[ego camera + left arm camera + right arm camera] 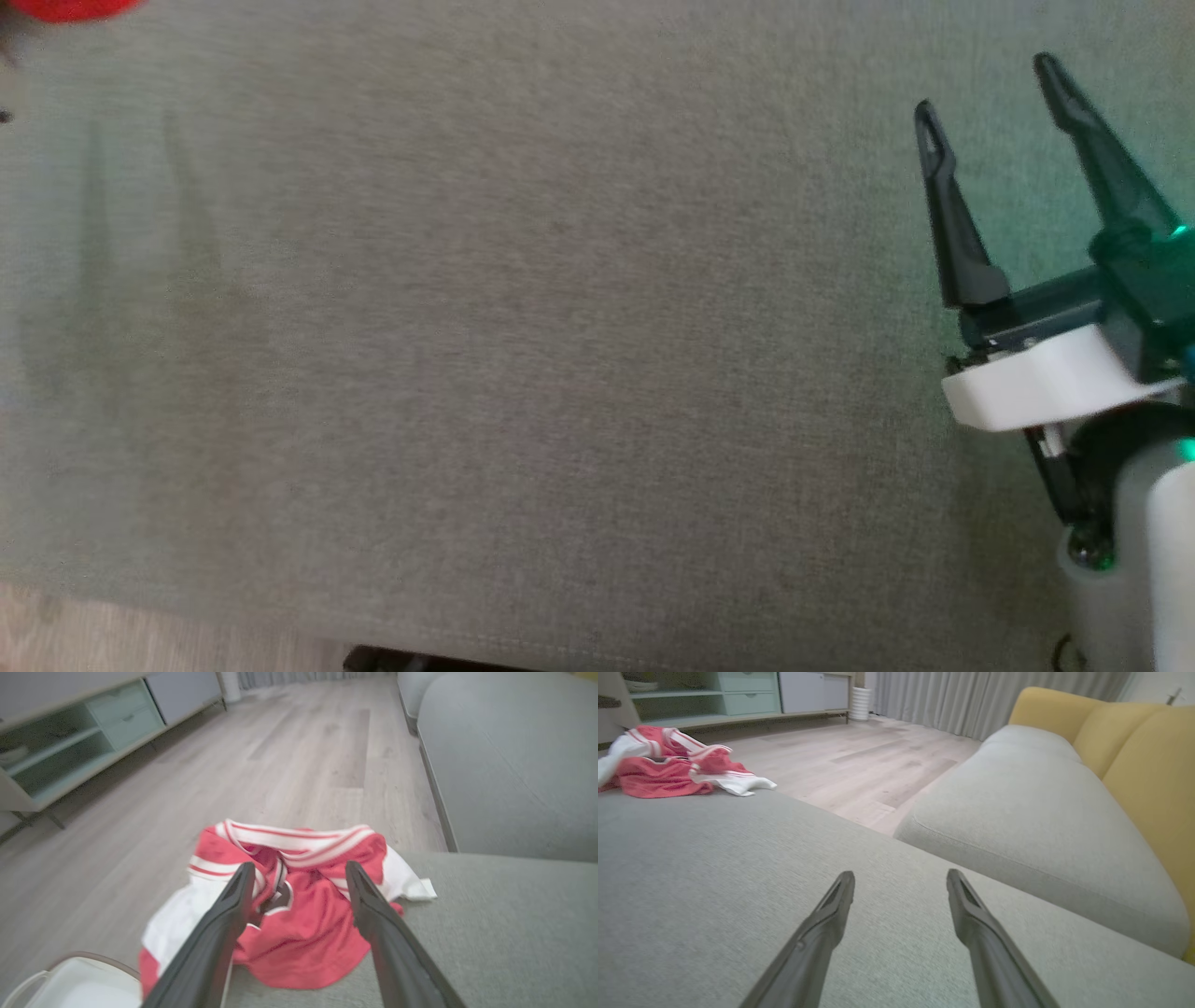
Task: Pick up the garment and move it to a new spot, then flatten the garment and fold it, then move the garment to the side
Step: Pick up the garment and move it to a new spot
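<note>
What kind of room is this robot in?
Probably a living room: a grey sofa with yellow back cushions, a low cabinet with shelves and drawers, and long curtains.

Left claw and right claw both have their long dark fingers spread wide.

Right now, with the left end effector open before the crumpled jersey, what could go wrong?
1. The crumpled red-and-white jersey lies at the corner of the grey fabric cushion, partly overhanging; a push from the left end effector could slide it off towards the wooden floor.
2. It is bunched in layers, so the open jaws might pinch several folds, making flattening harder.
</note>
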You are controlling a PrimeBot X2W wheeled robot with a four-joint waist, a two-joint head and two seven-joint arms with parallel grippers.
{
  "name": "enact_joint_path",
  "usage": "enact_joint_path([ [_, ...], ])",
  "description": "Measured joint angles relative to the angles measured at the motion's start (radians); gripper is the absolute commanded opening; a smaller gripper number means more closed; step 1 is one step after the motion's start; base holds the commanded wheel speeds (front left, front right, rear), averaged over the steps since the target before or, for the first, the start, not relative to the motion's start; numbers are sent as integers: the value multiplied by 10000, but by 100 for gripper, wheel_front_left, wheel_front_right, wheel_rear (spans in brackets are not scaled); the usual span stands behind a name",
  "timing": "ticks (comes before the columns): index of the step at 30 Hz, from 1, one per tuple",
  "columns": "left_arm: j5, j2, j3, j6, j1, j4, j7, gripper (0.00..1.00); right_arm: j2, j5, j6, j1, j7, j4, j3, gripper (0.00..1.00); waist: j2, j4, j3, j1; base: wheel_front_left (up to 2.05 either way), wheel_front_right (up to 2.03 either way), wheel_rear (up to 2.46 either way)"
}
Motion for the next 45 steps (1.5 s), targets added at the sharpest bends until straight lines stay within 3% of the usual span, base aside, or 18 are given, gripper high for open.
enact_joint_path([
  [11, 0, -606, -301, -663, -1486, 2079, 56, 100, 2, -98, 0, 1, 29, -543, -96, 100, 0, -747, 1344, -2, 0, 0, 0],
  [21, -35, -311, -322, -978, -2105, 3954, 788, 100, 23, -94, 0, 8, -119, -575, -27, 100, 0, -1483, 1605, -5, 0, 0, 0],
  [22, -77, -295, -336, -1053, -2248, 4096, 940, 91, 23, -94, 0, 8, -128, -575, -42, 100, 0, -1509, 1605, -4, 0, 0, 0],
  [23, -79, -291, -362, -1062, -2343, 4194, 1045, 47, 23, -94, 0, 8, -150, -577, -48, 100, 1, -1528, 1594, -4, 0, 0, 0],
  [25, -77, -293, -451, -1145, -2399, 4320, 1097, 0, 23, -94, 0, 8, -173, -577, -59, 100, 1, -1547, 1568, -5, 0, 0, 0],
  [32, -69, -257, -606, -1371, -2476, 4654, 926, 0, 113, -94, 0, 5, -355, -422, -82, 100, 0, -1447, 1363, -4, 0, 0, 0],
  [45, 545, 556, -1432, -1670, -3200, 4094, 355, 0, 593, 290, 0, 0, -1344, 1034, -334, 100, 1, -1545, -133, -5, 0, 0, 0],
])
